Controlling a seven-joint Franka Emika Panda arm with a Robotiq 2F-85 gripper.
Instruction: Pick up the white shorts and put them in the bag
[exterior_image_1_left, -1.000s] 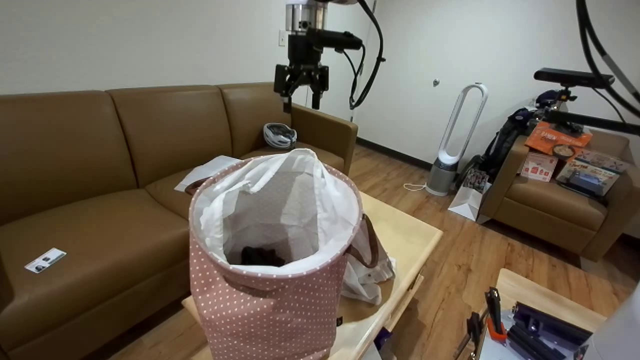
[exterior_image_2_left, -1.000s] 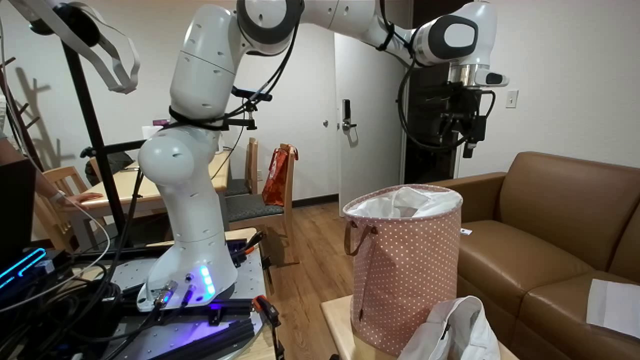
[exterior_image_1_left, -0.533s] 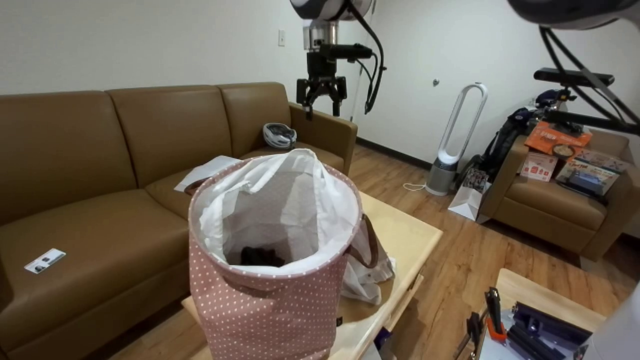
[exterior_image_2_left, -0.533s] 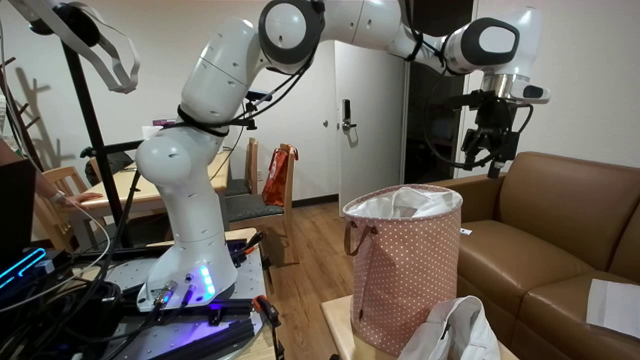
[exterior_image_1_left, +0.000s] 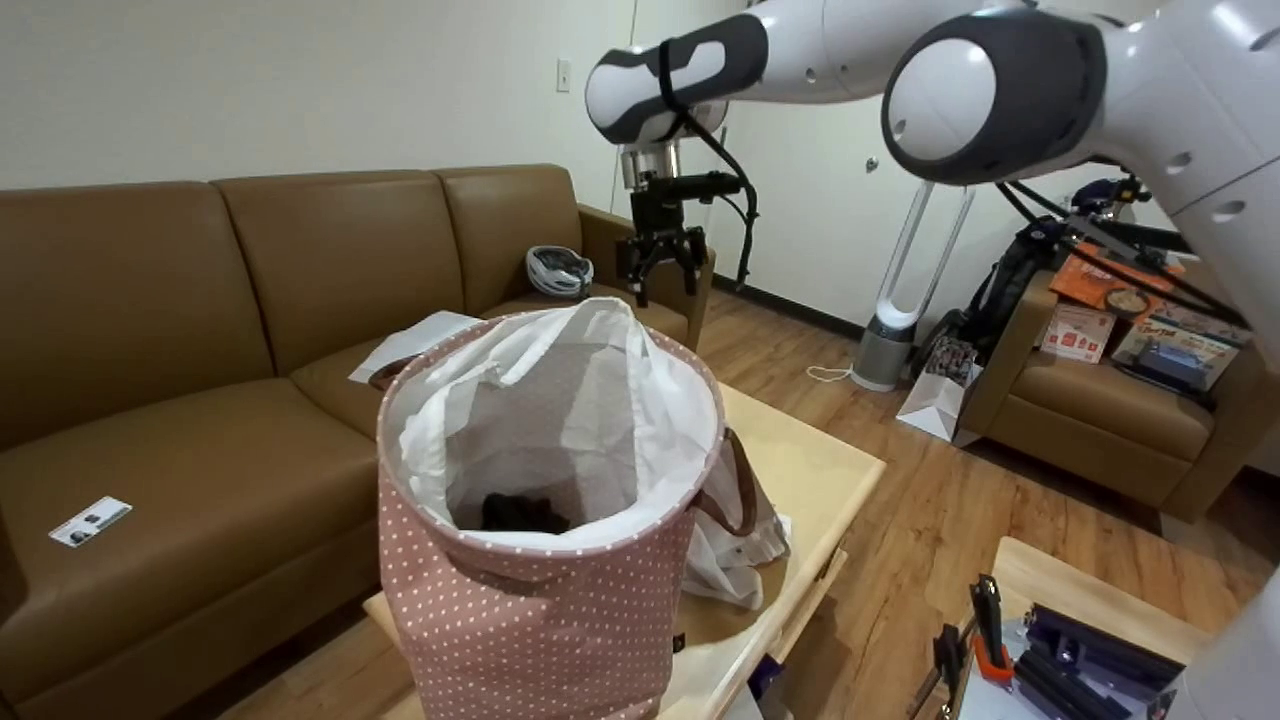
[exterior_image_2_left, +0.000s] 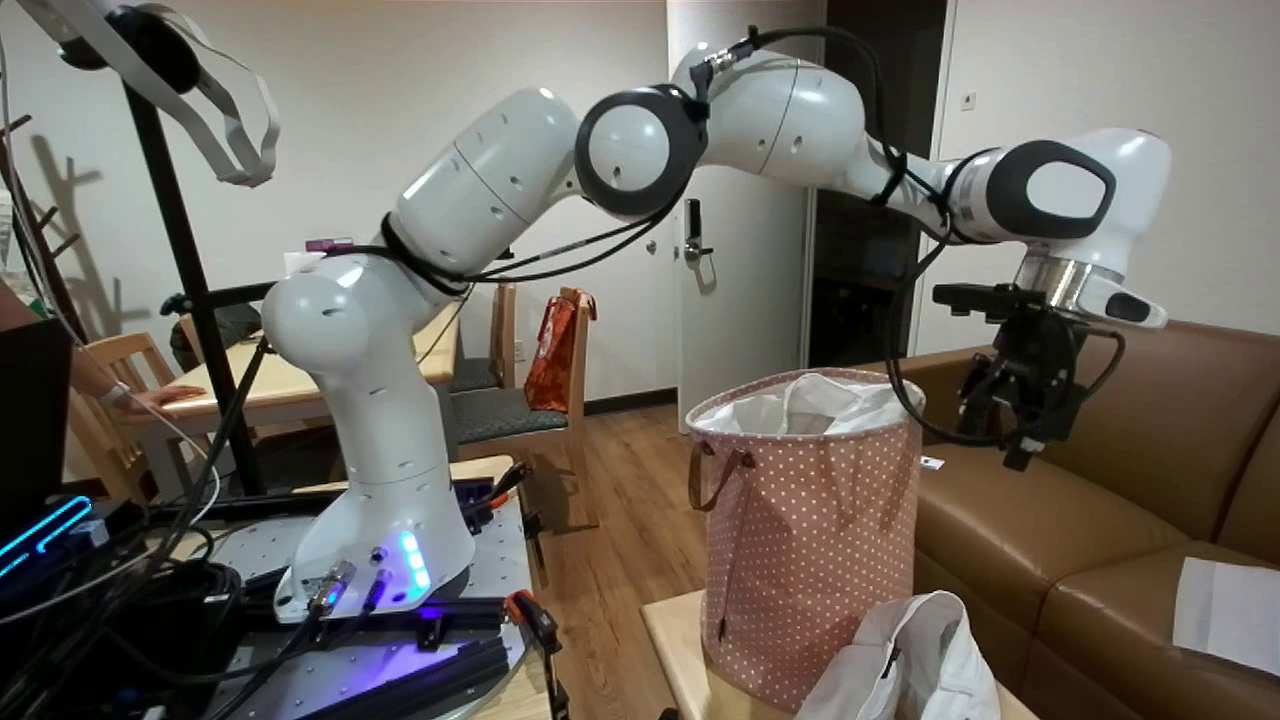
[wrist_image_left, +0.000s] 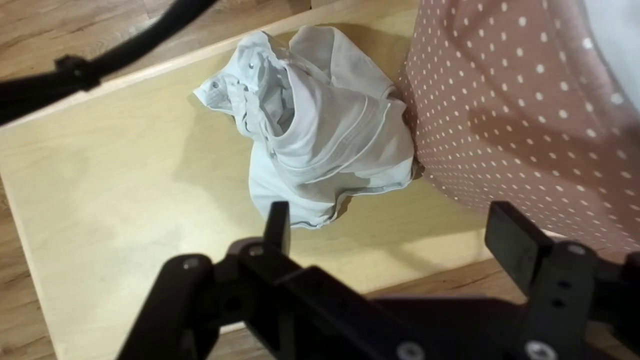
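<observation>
The shorts (wrist_image_left: 330, 125) lie crumpled on the table (wrist_image_left: 115, 200) at the foot of the bag (wrist_image_left: 465, 100), an edge against its side or so near that no gap shows; they are not yet in it. Your gripper (wrist_image_left: 387, 222) hangs higher, on the shorts' side of the bag, its fingers (wrist_image_left: 515, 242) spread wide with nothing between them. I judge the step in hand to be the reach, with the grasp yet to be made. In the wrist view the shorts sit off beyond the fingertips, so shift over them before going lower, and keep the finger nearer the bag off its side: coming down there could shove the bag or catch its handle (exterior_image_1_left: 747, 488). The bunched fold (wrist_image_left: 310, 125), toward the part away from the bag, looks the best bite; a flat stretch would likely slip. Go down gently until the tips straddle that fold, then squeeze and check that you have several layers. The shorts look soft and should hang long once raised, so lift straight up, well above the bag's rim (exterior_image_1_left: 580, 550), before crossing. Look for a leg trailing outside the bag. Let go over its middle, where a dark item (exterior_image_1_left: 525, 513) lies deep inside, clear of the loose white liner (exterior_image_1_left: 680, 420), which might snag them.
</observation>
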